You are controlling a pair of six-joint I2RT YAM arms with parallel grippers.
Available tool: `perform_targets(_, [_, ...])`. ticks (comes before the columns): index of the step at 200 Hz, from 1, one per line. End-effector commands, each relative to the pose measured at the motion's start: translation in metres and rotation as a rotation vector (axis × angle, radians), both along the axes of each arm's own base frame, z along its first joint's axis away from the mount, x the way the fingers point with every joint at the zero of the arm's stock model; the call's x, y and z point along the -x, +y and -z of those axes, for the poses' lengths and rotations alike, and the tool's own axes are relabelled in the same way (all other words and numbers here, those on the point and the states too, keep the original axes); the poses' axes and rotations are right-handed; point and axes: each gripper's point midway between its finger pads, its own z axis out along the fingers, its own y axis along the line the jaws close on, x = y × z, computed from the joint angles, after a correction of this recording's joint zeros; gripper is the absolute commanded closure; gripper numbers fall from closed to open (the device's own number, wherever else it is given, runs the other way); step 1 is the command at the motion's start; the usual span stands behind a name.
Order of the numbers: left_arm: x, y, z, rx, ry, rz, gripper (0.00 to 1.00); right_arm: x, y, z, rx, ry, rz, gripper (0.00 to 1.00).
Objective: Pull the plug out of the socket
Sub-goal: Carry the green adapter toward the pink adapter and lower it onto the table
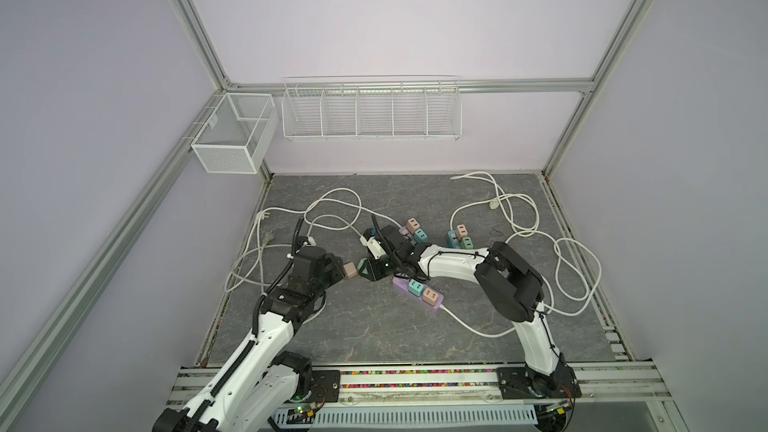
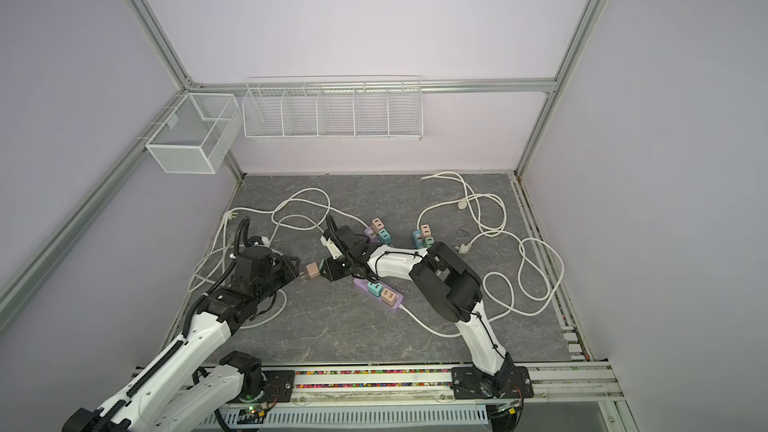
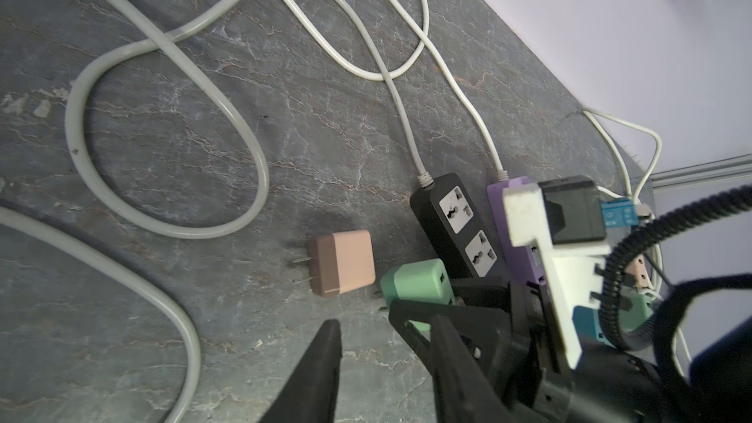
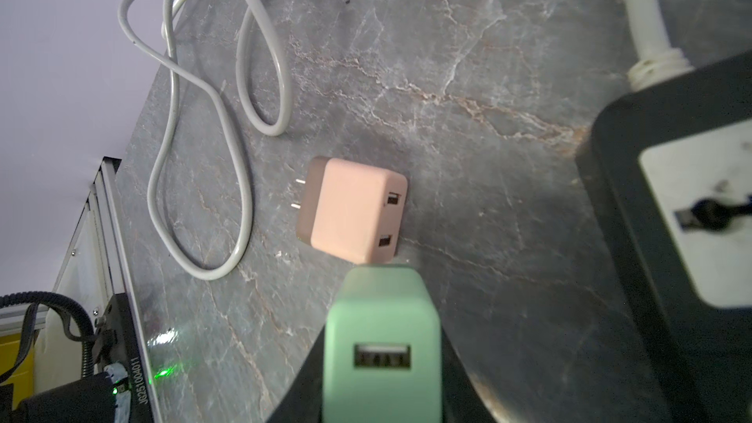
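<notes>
Pink plug point(image 3: 341, 262) is lying loose on the table point(image 3: 325, 136) (prongs bare), just beyond the left gripper point(image 1: 337, 274), whose jaws are standing apart, empty. Right gripper point(image 1: 371, 268) is clamping a green plug point(image 4: 382, 319), clear of the black strip point(image 3: 455, 217). Purple strip point(image 1: 417, 292), near right, is holding two plugs, so probably more pulling to do.

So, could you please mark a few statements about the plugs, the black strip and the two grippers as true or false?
1. The pink plug lies on the table, its prongs clear of any socket. True.
2. The right gripper is empty. False: it is shut on the mint-green plug.
3. The left gripper clamps the pink plug. False: its jaws stand open and the plug lies apart from its fingers.
4. The two sockets visible on the black power strip in the left wrist view have nothing plugged in. True.
</notes>
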Motion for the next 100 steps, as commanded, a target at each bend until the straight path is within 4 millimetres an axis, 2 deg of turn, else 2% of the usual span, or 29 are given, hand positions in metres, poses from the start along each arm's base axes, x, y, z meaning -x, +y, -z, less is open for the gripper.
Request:
perform_targets(1, [0.005, 0.010, 0.006, -0.017, 0.013, -0.042, 0.61, -0.002, 0.015, -0.004, -0.040, -0.004, 0.006, 0.78])
perform_targets(51, [0.007, 0.013, 0.009, -0.015, 0.013, -0.054, 0.61, 0.003, 0.022, 0.006, -0.041, 0.014, 0.001, 0.75])
perform_targets(100, [0.006, 0.014, 0.006, -0.014, 0.009, -0.060, 0.60, 0.003, 0.021, 0.011, -0.016, 0.005, 0.000, 0.62])
